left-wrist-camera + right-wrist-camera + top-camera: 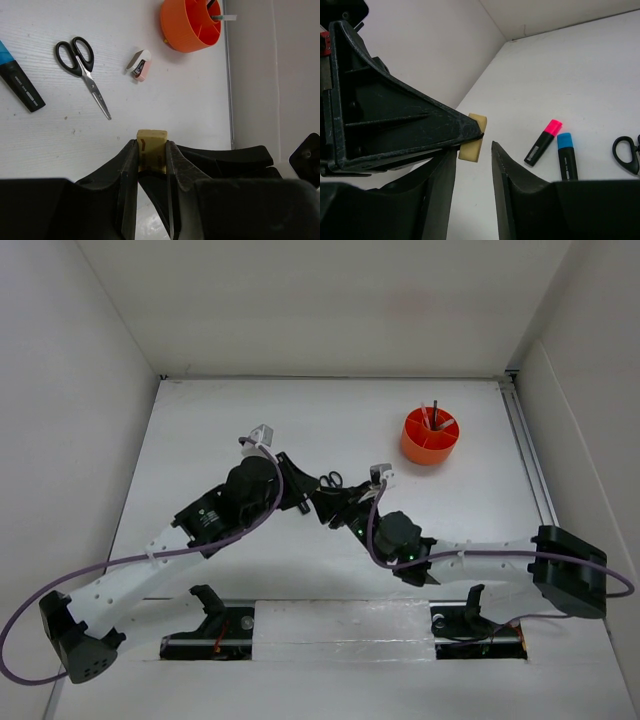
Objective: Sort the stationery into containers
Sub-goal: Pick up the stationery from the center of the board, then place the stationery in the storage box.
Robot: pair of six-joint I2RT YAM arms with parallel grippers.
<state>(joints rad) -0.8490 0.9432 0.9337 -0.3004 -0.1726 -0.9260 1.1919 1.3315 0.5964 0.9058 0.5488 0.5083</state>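
The white counter [200, 440] runs from the arm bases back to plain white walls [330, 300] that box it in on three sides. Near its middle lie the black-handled scissors [82, 67], a blue-capped highlighter [566, 155] and a pink-capped highlighter [543, 141] side by side, and a small pink-and-white item [139, 65].

Farther back on the right stands the round orange organiser [430, 436]. It is upright, with a few thin pens [434, 415] poking out of its divided inside.

The left claw [151, 150] is nearly closed, pinching a yellowish eraser [152, 136] between its fingertips over the middle of the counter. The right claw [472, 165] meets it there. Its jaws are partly open, one on each side of the eraser, with a gap showing at one finger. Whether the other finger touches the eraser, I cannot tell.
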